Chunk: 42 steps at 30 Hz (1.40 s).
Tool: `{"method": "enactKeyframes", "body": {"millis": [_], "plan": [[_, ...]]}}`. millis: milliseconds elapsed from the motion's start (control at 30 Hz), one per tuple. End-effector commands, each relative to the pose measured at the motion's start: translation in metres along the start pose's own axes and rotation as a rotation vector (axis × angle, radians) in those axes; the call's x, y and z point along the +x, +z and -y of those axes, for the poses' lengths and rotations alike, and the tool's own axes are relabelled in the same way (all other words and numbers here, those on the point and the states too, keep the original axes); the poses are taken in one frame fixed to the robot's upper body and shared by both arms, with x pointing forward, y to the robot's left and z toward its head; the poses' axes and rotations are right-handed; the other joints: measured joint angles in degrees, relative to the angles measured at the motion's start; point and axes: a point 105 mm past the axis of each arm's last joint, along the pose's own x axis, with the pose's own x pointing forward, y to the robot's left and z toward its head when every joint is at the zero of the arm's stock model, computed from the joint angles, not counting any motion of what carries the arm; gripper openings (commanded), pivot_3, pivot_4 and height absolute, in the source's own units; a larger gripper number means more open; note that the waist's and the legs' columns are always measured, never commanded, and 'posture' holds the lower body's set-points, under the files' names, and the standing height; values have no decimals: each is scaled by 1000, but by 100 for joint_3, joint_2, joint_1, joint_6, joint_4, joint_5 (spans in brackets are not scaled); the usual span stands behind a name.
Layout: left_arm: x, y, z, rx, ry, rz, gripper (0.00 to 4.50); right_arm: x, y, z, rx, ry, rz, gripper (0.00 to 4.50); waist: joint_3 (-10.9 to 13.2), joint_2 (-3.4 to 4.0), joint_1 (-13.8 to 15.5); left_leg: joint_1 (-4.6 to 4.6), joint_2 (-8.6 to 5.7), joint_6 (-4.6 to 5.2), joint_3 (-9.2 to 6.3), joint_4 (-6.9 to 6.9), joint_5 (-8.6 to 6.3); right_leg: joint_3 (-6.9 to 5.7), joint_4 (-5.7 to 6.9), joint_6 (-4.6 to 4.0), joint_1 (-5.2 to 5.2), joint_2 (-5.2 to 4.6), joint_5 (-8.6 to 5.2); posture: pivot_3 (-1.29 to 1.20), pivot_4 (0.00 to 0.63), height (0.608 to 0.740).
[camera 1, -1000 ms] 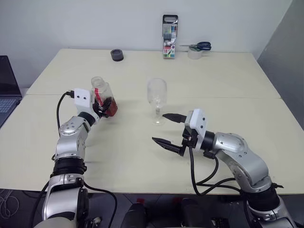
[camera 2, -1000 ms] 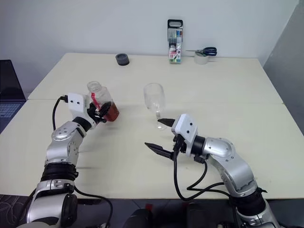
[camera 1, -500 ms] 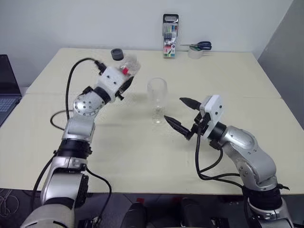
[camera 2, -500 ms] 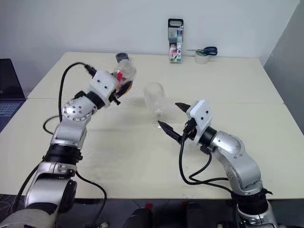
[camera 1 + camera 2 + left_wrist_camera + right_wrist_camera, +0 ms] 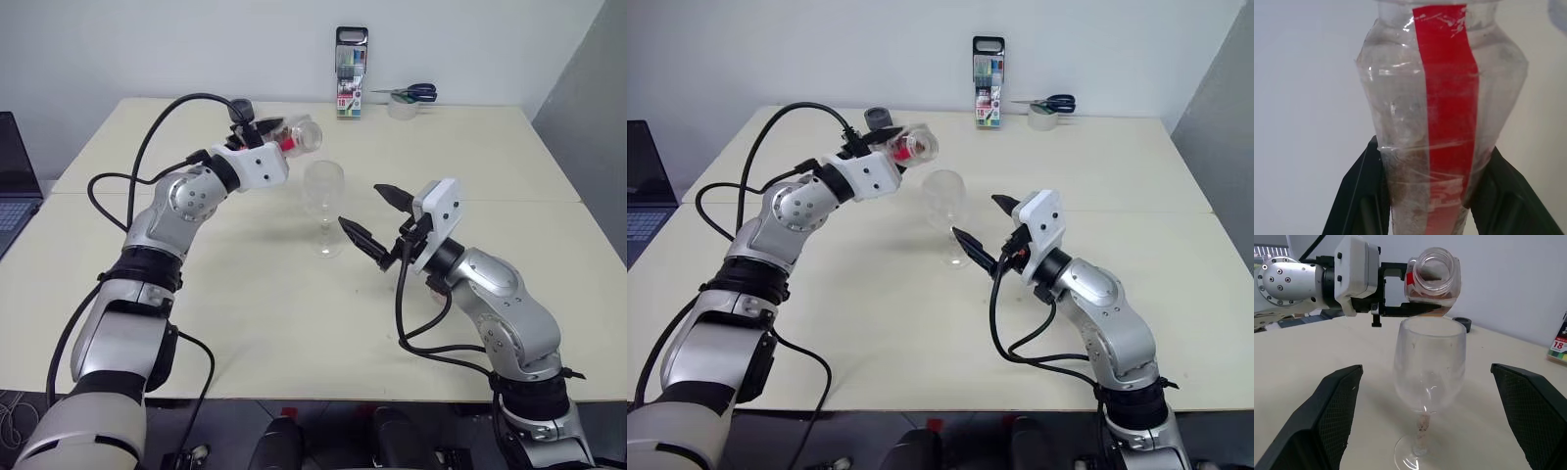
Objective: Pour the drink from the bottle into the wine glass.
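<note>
My left gripper [image 5: 278, 134] is shut on the bottle [image 5: 297, 137], a clear bottle with a red label strip [image 5: 1447, 98]. The bottle lies tipped almost level, its open mouth [image 5: 1436, 268] just above the near rim of the wine glass [image 5: 323, 191]. The reddish-brown drink [image 5: 1425, 302] pools along the bottle's lower side. The glass stands upright on the table [image 5: 245, 294], its bowl looking empty. My right gripper [image 5: 359, 206] is open just right of the glass, level with its stem, its fingers pointing toward the glass and neither touching it.
A marker pack [image 5: 351, 73] stands at the table's back edge, with scissors on a tape roll [image 5: 404, 102] to its right. A dark round object [image 5: 880, 118] lies behind the bottle. A laptop [image 5: 15, 186] sits off the table's left side.
My left arm lifted the bottle, swung it right and rolled it from upright to tipped over the glass. My right gripper rose and moved up beside the glass, still open.
</note>
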Motion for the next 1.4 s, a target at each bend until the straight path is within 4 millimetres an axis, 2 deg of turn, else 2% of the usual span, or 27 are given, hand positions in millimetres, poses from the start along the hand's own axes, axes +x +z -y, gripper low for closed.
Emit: {"method": "enactKeyframes", "body": {"millis": [33, 167, 267, 833, 1400], "plan": [[2, 8, -20, 71, 56, 44, 1690, 0, 12, 3, -29, -20, 48, 4500, 0, 0, -2, -8, 0, -3, -1, 4, 2, -1, 2, 0, -8, 0, 0, 0, 150, 740], [3, 8, -20, 127, 53, 53, 1690, 0, 9, 4, -31, -37, 38, 4500, 0, 0, -10, -79, -2, -14, -3, 50, 8, -2, 36, 1, -75, 1, 3, 0, 150, 740], [3, 7, -18, 151, 55, 55, 1690, 0, 9, 4, -29, -40, 36, 4500, 0, 0, -8, -86, -7, -12, -3, 65, 7, -1, 47, 1, -77, -1, 3, 0, 150, 740], [7, 15, -34, 285, 74, 94, 1690, 0, 6, 2, -17, -30, 24, 4500, 0, 0, -55, -85, -7, -7, -3, 71, 4, -2, 59, 1, -77, 0, 3, 0, 150, 740], [6, 14, -42, 365, 70, 89, 1690, 1, 6, -2, -5, -23, 34, 4500, 0, 0, -92, -84, -8, -7, -4, 76, 4, -2, 73, 1, -79, 0, 3, 0, 150, 740]]}}
